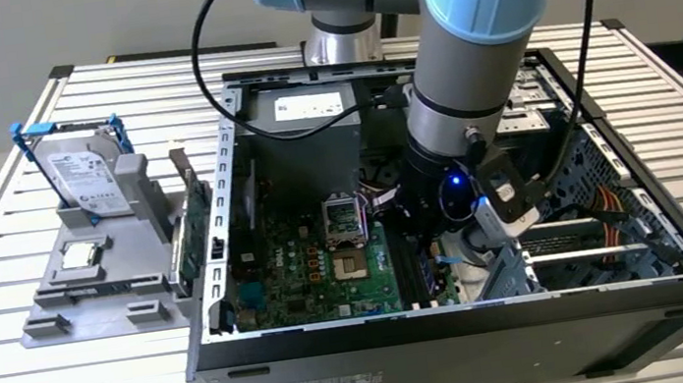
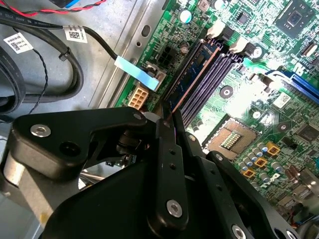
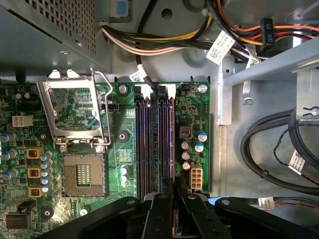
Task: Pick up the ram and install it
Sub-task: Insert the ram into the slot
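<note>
Inside an open black computer case (image 1: 466, 329), the black gripper (image 2: 167, 122) is clamping the thin blue-green ram stick (image 2: 192, 74) in 1 motherboard slot (image 3: 162, 144).

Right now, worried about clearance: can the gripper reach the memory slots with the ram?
Probably yes: the gripper, shut on the ram, is inside the open case at the outermost memory slot, and the black cables lie off to one side.

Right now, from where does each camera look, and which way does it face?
Exterior view: off the arm, above the table, facing the open computer case; arm visible.
First wrist view: on the wrist, facing the memory slots; end effector visible.
Second wrist view: on the wrist, aslant along the ram; end effector visible.
Both wrist views share slots and processor socket.
</note>
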`<state>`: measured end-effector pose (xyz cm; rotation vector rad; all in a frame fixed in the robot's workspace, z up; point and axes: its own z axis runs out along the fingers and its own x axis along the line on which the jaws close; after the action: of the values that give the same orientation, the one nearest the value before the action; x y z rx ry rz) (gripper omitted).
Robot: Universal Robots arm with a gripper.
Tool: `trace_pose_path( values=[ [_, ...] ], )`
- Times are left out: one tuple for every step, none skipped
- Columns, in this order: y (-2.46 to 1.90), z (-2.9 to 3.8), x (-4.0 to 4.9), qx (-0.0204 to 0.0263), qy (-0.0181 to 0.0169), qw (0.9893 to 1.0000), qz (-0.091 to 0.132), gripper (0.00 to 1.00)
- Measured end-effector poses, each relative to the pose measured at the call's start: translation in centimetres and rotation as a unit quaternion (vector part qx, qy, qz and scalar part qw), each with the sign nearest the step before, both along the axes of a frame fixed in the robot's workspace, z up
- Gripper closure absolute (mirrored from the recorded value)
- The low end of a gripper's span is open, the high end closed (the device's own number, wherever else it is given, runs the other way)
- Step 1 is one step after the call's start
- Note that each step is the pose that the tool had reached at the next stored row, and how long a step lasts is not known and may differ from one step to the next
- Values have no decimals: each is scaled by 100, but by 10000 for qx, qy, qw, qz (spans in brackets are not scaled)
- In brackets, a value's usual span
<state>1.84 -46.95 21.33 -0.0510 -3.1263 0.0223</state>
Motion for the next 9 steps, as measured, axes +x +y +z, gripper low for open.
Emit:
trace_pose_path(
  values=[
    [1,-2,0,4,0,10000,0,100],
    [3,-5,1,7,-1,10000,0,0],
    [2,-4,1,4,-1,10000,0,0],
    [1,-3,1,3,-1,10000,0,0],
    [0,-2,0,1,0,10000,0,0],
    [0,-2,0,1,0,10000,0,0],
    [0,-1,0,1,0,10000,0,0],
    [0,4,0,-1,1,10000,0,0],
    [0,17,0,0,0,10000,0,0]
  ],
)
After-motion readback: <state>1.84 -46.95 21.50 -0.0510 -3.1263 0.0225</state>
